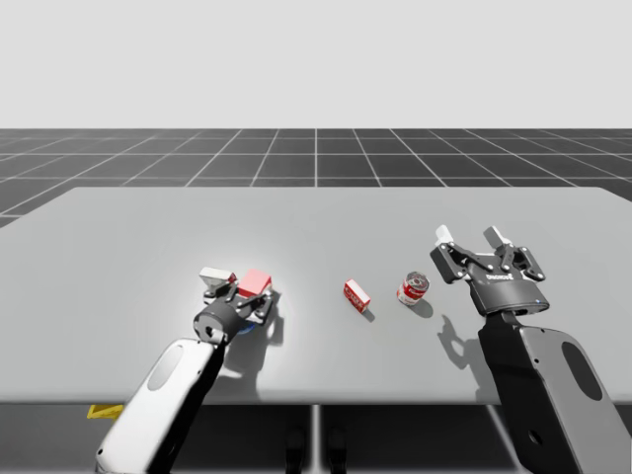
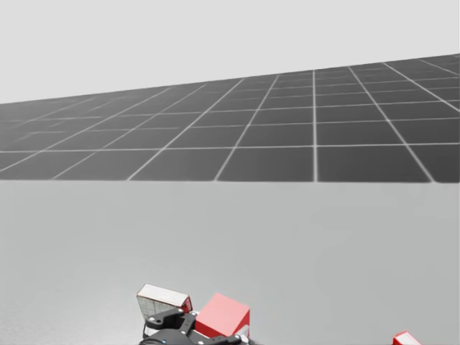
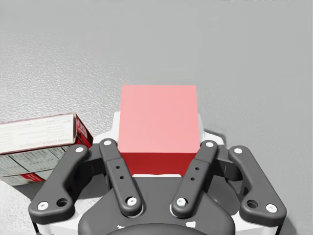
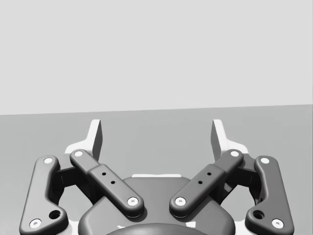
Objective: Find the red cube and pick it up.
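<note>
Backdrop: dark gridded floor [image 1: 316,158] running back to a pale, blank horizon.
Tabletop: broad grey slab [image 1: 316,217]; everything on it sits toward the near edge.
Right arm: comes up over the near edge at the right [image 1: 543,385], well apart from the cube.
Left arm: comes in over the near edge at the left [image 1: 158,405] and ends at the cube.
Right jaws: spread wide with nothing between them, held above the tabletop just right of the can.
Left jaws: closed on the red cube, one pad against each of two opposite sides, open only as wide as the cube itself.
Red cube: [image 3: 158,122] between the left jaws, left of the middle and not far from the near edge. Whether it has cleared the tabletop cannot be told.
White box: red at one end [image 3: 39,142], lying just beside the cube on its left. Contact with the left jaws' outer links cannot be told.
Can: red and white [image 1: 412,288], upright, right of the middle.
Small red box: [image 1: 356,295] between the cube and the can.
Progress: the cube appears found and gripped, so the search and the grasp look done. By this reading, a clear lift off the tabletop is what remains.
</note>
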### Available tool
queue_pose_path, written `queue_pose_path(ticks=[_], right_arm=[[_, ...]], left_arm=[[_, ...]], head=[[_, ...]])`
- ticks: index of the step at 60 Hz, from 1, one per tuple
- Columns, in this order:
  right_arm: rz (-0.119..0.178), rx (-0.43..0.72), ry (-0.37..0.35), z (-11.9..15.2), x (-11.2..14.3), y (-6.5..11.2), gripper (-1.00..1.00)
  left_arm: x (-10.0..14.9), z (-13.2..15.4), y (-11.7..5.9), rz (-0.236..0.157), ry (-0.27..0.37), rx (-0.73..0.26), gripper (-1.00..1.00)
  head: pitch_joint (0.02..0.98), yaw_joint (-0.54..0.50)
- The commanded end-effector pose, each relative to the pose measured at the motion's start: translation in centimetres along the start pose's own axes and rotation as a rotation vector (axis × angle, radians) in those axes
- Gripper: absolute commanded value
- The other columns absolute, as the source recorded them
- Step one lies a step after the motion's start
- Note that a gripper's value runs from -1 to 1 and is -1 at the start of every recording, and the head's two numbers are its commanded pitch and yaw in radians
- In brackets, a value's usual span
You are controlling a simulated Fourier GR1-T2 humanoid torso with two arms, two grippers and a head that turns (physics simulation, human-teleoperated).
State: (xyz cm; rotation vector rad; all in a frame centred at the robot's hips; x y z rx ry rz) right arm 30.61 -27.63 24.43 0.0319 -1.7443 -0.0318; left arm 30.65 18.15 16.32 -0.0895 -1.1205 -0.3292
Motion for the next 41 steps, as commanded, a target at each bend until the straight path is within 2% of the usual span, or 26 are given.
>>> queue_pose_path(ticks=[1, 27, 33, 41], right_arm=[[0.001, -0.002, 0.001, 0.0, 0.0, 0.0, -1.0], [0.008, 0.006, 0.02, -0.1, 0.0, -0.2, -1.0], [0.012, 0.01, 0.022, -0.1, 0.0, -0.2, -1.0], [0.026, 0.006, 0.016, -0.1, 0.0, -0.4, -1.0]], left_arm=[[2.5, 0.5, -0.5, -0.049, -0.046, -0.113, 1.0], [11.4, 3.3, 1.9, -0.104, -0.217, -0.071, 1.0], [13.7, 4.5, 2.3, -0.106, -0.28, -0.064, 1.0], [17.2, 7.1, 3.0, -0.075, -0.385, -0.058, 1.0]], head=[[0.424, 0.25], [0.417, 0.24], [0.412, 0.24], [0.406, 0.24]])
